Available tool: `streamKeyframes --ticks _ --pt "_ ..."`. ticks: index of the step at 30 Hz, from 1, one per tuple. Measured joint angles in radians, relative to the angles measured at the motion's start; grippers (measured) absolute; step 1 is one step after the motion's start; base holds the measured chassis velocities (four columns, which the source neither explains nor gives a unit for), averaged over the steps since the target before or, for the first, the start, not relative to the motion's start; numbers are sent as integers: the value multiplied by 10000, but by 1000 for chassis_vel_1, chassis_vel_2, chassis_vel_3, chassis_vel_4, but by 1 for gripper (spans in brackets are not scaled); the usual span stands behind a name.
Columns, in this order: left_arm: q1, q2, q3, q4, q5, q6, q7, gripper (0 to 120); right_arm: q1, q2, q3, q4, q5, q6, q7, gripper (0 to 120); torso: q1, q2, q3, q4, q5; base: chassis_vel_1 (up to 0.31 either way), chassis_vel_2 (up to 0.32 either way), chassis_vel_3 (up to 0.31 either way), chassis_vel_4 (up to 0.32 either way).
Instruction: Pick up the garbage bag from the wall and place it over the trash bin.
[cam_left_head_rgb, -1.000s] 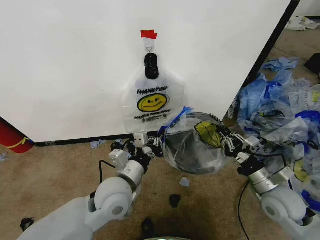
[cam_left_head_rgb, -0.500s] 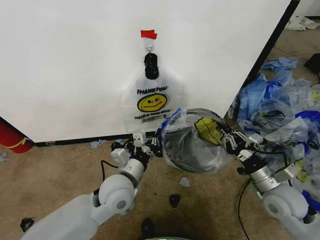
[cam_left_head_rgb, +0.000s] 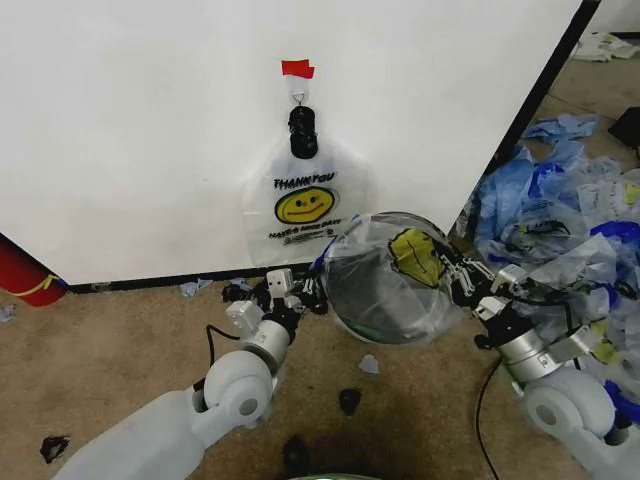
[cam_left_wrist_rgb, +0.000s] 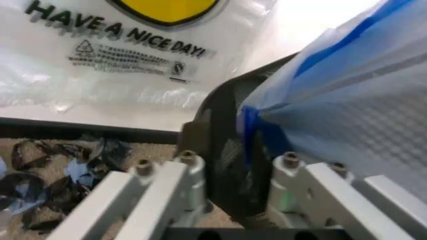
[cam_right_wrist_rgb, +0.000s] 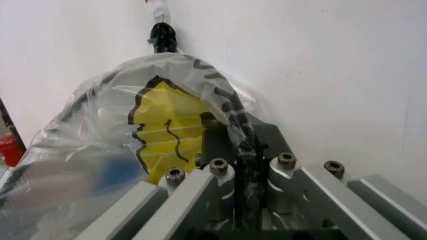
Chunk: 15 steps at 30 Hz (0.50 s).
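The garbage bag (cam_left_head_rgb: 405, 262), thin clear plastic with a yellow face print, is stretched over the round black trash bin (cam_left_head_rgb: 362, 298), which stands on the carpet by the wall (cam_left_head_rgb: 130, 130). My right gripper (cam_left_head_rgb: 458, 281) is at the bin's right side, shut on a fold of the bag (cam_right_wrist_rgb: 167, 125); the pinch shows in the right wrist view (cam_right_wrist_rgb: 248, 167). At the bin's left side my left gripper (cam_left_head_rgb: 305, 292) stands open. Its wrist view shows it (cam_left_wrist_rgb: 237, 170) with the bag's blue edge (cam_left_wrist_rgb: 250, 130) and the bin's dark mesh wall (cam_left_wrist_rgb: 220, 125) in the gap.
Another smiley bag hangs from a hook (cam_left_head_rgb: 298, 95) under red tape (cam_left_head_rgb: 297, 68). A heap of crumpled bags (cam_left_head_rgb: 570, 220) covers the floor on the right. A red cylinder (cam_left_head_rgb: 25, 275) stands at the far left. Dark scraps (cam_left_head_rgb: 349, 400) dot the carpet.
The bag-covered bin has shifted a little toward the wall and to the left. Both arms have followed, the left forearm swinging forward. The right gripper keeps its hold.
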Motion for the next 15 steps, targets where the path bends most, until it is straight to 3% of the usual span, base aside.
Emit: streamKeyframes --ticks 8,15 --pt "117 63 -99 30 243 26 -86 49 89 40 -31 -21 -42 -19 166 0 0 0 0 0 -1 0 0 0 0" --pt "538 326 -141 -2 761 105 -162 79 291 189 -27 -62 116 -84 542 0 0 0 0 3 0 0 0 0 0"
